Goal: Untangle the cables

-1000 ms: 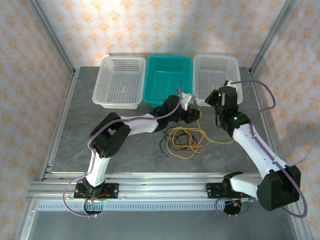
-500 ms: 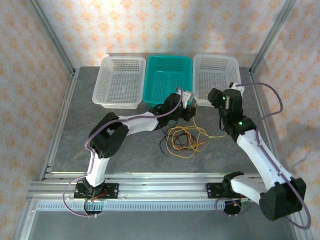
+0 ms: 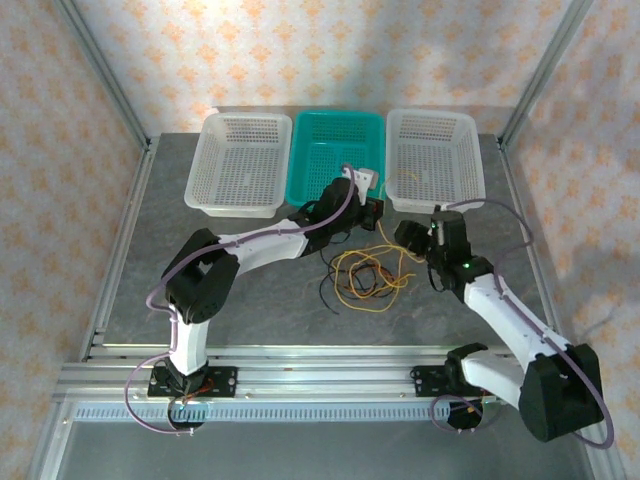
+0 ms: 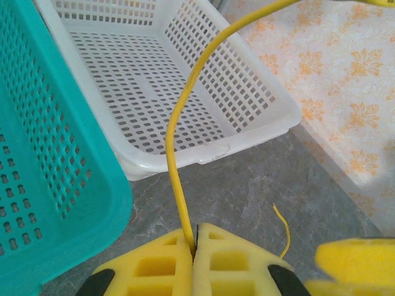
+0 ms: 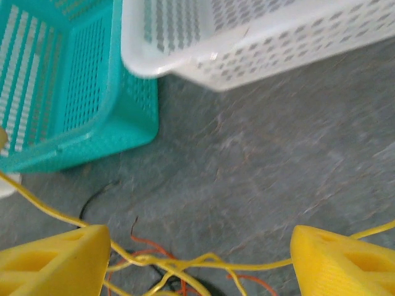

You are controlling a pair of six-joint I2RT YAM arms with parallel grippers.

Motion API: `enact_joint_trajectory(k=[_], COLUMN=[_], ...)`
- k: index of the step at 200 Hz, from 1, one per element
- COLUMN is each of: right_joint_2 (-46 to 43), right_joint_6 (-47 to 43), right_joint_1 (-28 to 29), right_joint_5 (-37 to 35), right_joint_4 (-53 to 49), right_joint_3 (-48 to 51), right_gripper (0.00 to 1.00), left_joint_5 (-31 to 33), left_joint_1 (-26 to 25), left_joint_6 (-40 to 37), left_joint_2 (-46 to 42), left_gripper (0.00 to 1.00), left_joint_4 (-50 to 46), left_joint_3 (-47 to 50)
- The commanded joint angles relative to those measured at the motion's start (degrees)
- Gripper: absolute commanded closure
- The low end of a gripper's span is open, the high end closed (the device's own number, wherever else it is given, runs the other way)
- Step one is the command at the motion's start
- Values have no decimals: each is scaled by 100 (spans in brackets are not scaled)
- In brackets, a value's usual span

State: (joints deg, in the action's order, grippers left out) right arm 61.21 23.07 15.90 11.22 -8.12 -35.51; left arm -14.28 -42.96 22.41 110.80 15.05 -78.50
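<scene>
the cables (image 3: 365, 280) lie tangled on the grey table (image 3: 250, 300) between the two arms, with yellow, orange-brown and black strands crossing. the right gripper (image 5: 197, 259) hangs just above the tangle, its fingers spread wide and holding nothing. farther out, the left gripper (image 4: 196, 243) pinches the yellow cable (image 4: 176, 154), which runs up from its closed pads in front of the white basket (image 4: 271, 98), beside the teal basket (image 4: 62, 154).
</scene>
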Motion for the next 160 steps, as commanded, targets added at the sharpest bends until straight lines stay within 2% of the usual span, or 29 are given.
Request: enact_joint_trajectory(k=[1, 16, 64, 110, 160], right_joint_2=[210, 447, 1091, 1589, 1894], right_joint_6=[-125, -158, -267, 14, 160], right_joint_1=[54, 54, 146, 221, 234], right_joint_5=[226, 169, 620, -97, -417], right_joint_4=[312, 316, 627, 498, 337], right_joint_3=[-8, -33, -101, -324, -421], right_gripper=[23, 23, 22, 23, 25], left_joint_5=[66, 86, 110, -12, 64], left_joint_1=[34, 35, 44, 42, 100], left_joint_6=[35, 22, 27, -3, -68], left_joint_2=[-361, -413, -575, -651, -866], left_gripper=[100, 100, 100, 100, 100], left_joint_4=[57, 76, -2, -31, -150], left_joint_3=[127, 189, 222, 193, 222])
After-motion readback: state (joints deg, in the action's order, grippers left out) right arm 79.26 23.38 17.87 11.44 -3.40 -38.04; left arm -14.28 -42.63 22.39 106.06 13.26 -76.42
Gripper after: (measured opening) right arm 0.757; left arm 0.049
